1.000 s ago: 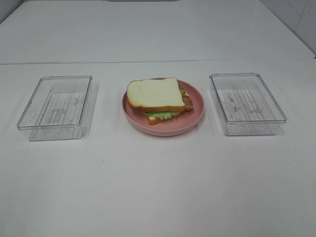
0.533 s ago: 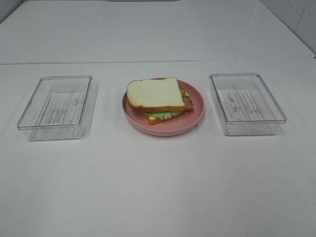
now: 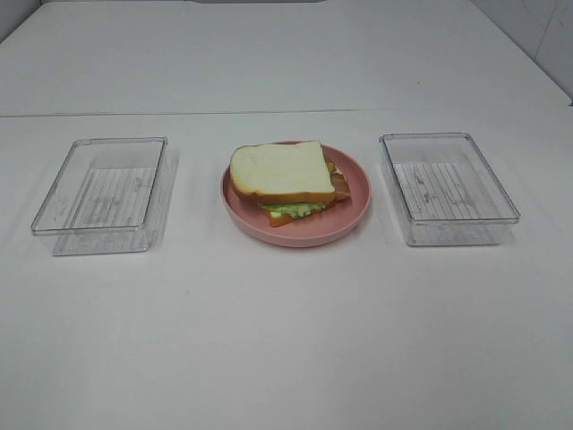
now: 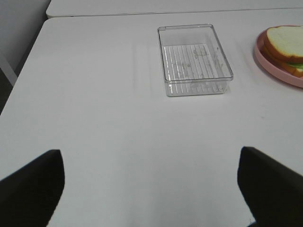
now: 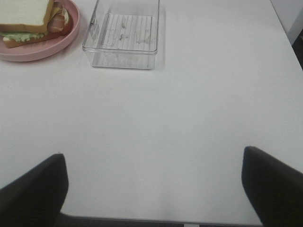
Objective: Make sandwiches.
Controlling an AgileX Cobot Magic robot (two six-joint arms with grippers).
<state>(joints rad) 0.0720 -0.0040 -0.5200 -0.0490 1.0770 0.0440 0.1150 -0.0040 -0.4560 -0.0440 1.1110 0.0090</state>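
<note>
Presently, the sandwich stack (image 3: 288,182) is seated on the pink plate (image 3: 354,207), flanked by two clear trays (image 3: 100,194). Both the left gripper (image 4: 150,189) and right gripper (image 5: 154,189) are spread, unloaded.

No writing, label, brand or number could be read anywhere: the white table (image 3: 286,340) was bare of print, and both clear trays (image 3: 100,195) showed only moulded ridges, no lettering at all.
</note>
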